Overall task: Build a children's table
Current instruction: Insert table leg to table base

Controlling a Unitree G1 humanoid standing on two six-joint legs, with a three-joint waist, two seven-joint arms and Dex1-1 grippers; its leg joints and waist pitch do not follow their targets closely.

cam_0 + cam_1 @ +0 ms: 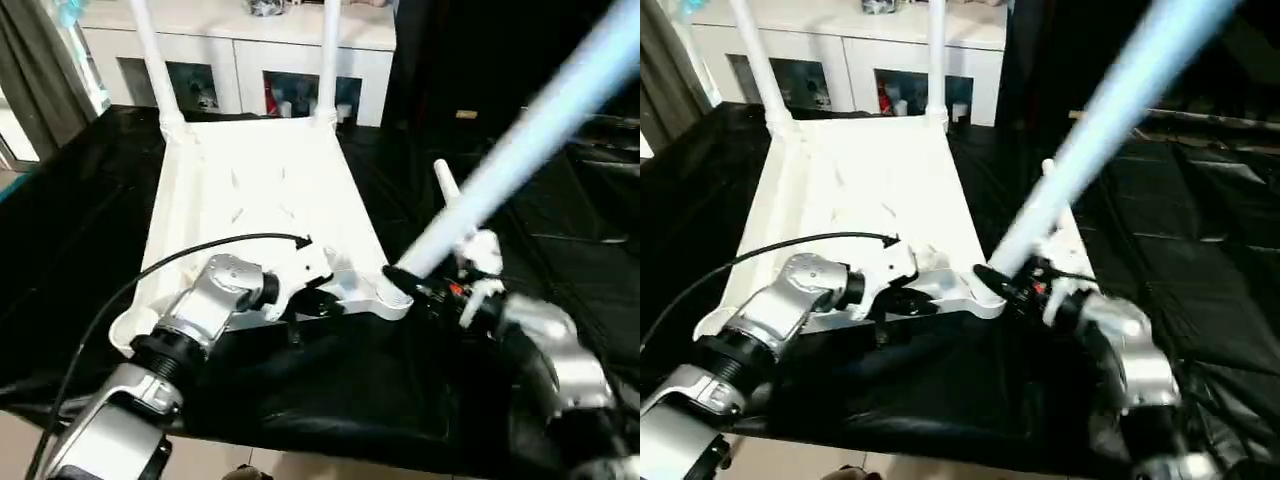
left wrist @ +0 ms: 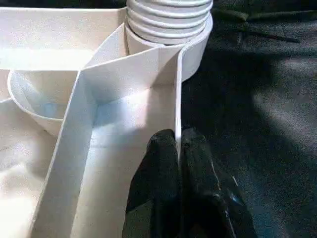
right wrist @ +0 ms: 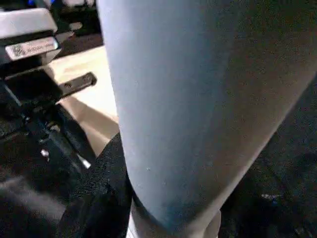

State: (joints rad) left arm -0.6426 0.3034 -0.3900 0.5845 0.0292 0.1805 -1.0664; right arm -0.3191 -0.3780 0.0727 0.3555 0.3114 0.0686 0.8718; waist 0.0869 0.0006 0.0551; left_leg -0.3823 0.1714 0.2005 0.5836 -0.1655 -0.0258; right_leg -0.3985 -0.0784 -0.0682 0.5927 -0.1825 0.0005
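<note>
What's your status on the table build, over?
Left gripper jaws shut on tabletop rim. Right gripper holds third leg at near-right socket, tilted. Two legs seated at far corners. Nothing in the way.

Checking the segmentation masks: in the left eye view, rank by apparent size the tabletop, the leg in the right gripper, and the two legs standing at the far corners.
1. tabletop
2. leg in the right gripper, though it leans toward the camera, so its size is inflated
3. far-left leg and far-right leg: they look alike, not ranked
</note>
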